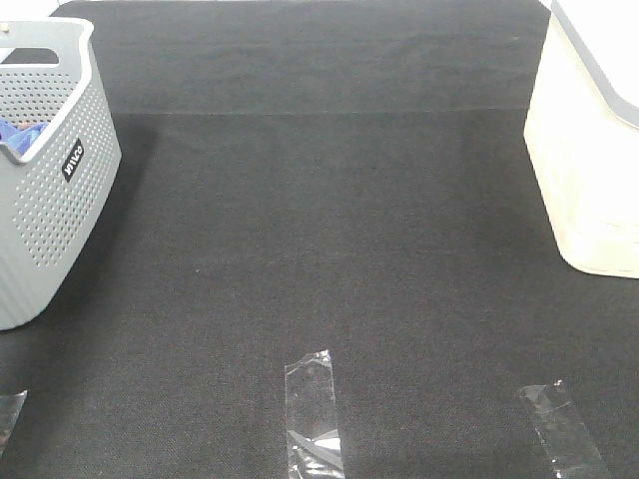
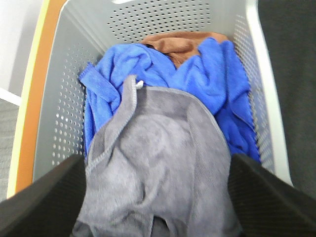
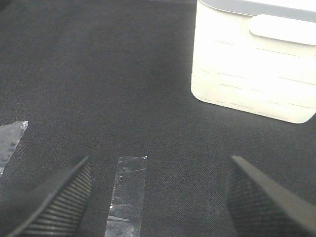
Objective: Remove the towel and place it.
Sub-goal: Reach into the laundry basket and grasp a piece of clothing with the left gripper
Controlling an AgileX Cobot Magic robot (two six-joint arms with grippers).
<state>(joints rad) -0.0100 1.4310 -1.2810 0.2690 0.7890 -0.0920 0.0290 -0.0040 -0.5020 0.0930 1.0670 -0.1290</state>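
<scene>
The slate-grey towel (image 2: 163, 163) lies bunched on top inside the grey perforated basket (image 2: 64, 113), over a bright blue cloth (image 2: 148, 64) and a brown cloth (image 2: 177, 42). My left gripper (image 2: 155, 163) hangs just above the towel, jaws wide open, one finger on each side of it, holding nothing. In the high view the basket (image 1: 50, 210) stands at the far left; only a bit of the blue cloth (image 1: 20, 135) shows there and the towel is hidden. My right gripper (image 3: 159, 163) is open and empty over the black mat. Neither gripper shows in the high view.
A white basket (image 1: 589, 170) stands at the right edge of the black mat (image 1: 329, 249); it also shows in the right wrist view (image 3: 252, 64). Clear tape strips (image 1: 315, 414) (image 1: 559, 429) lie near the front edge; one lies under the right gripper (image 3: 126, 197).
</scene>
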